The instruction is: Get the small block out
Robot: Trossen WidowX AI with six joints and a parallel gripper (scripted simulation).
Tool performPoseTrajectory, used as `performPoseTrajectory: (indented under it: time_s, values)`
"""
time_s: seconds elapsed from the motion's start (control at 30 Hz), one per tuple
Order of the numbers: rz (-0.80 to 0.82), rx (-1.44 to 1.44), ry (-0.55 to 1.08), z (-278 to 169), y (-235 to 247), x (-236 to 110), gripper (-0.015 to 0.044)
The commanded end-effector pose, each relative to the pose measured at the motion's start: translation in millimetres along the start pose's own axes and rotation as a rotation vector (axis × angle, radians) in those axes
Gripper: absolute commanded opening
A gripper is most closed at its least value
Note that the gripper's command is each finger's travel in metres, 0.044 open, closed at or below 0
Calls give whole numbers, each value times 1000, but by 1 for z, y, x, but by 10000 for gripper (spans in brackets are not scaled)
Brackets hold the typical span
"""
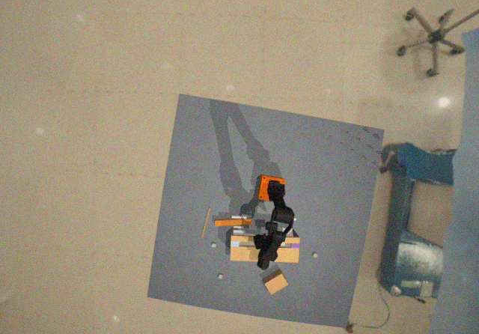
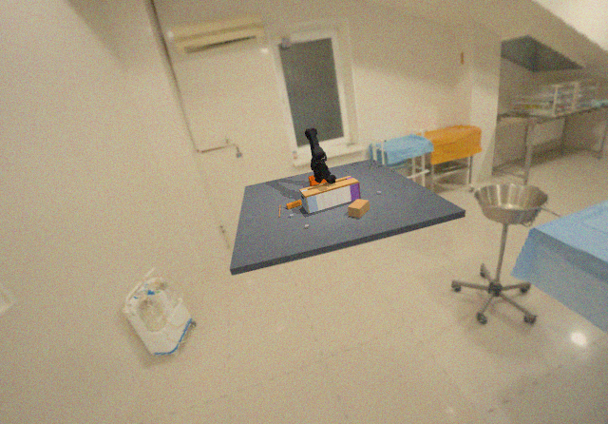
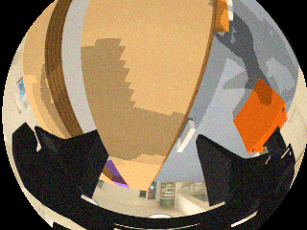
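Observation:
The tan box [image 1: 242, 254] [image 2: 328, 186] [image 3: 148, 57] stands on the blue-grey table [image 1: 328, 191] [image 2: 392, 213]. Its clear front [image 2: 326, 202] faces the exterior view. It has a light blue end [image 1: 233, 244] and a purple end [image 1: 296, 245] [image 2: 354, 192]. I cannot make out the small block inside; the arm and the box top hide the shelf. My gripper [image 1: 263, 263] [image 3: 159, 133] is open and empty. It hangs just above the box top, near the front edge, and the wrist view is filled by the tan top.
The arm's orange base [image 1: 265, 187] [image 3: 259, 115] sits behind the box. An orange bar [image 1: 232, 221] [image 2: 294, 204] and a thin orange stick [image 1: 206, 222] lie to the left. A small tan box [image 1: 275, 281] [image 2: 358, 208] lies in front. Small grey cubes [image 1: 220, 276] [image 1: 314, 254] lie around.

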State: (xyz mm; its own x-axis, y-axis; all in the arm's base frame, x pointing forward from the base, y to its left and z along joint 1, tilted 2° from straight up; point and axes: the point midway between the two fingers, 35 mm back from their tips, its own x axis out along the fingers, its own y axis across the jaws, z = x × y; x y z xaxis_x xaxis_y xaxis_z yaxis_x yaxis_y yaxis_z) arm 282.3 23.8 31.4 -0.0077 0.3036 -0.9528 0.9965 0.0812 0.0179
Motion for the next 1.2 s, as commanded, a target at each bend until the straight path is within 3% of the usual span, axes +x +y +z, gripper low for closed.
performPoseTrajectory:
  time_s: [0.0,0.27,1.17]
  values:
    - [-2,-2,6,-8,-1,4,400]
    - [-2,-2,5,6,-4,-1,400]
    - [-2,-2,6,-7,-5,4,400]
